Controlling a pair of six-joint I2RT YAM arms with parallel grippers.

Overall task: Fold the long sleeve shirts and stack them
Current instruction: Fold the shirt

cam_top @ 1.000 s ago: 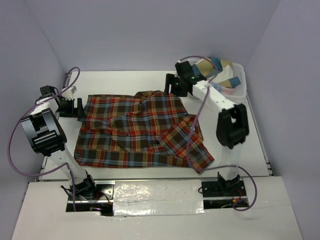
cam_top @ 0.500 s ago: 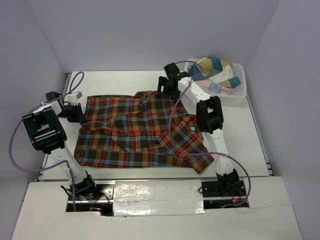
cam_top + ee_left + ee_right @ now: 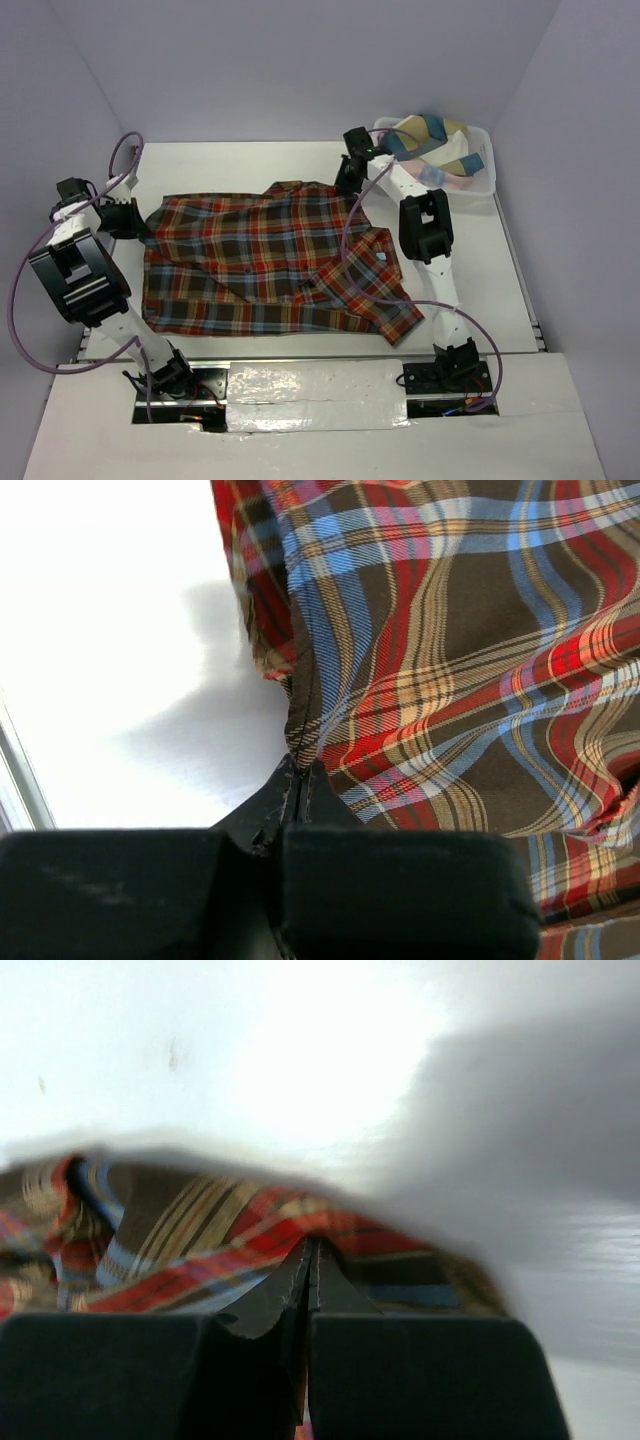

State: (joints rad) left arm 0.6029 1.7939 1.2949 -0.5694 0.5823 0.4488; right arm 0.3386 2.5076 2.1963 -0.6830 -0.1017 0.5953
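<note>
plaid shirt (image 3: 260, 262) lies spread flat on the white table (image 3: 240, 160)
the left gripper (image 3: 122, 216) is closed on its far left corner, the right gripper (image 3: 350, 182) is closed on its far right corner.

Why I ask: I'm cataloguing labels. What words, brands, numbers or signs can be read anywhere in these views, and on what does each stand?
No text can be read in any view.
shirt: plaid pattern only, no tag or label showing.
basket: plain white wall, no lettering visible.
cloth in the basket: colour blocks only, no print.
</note>
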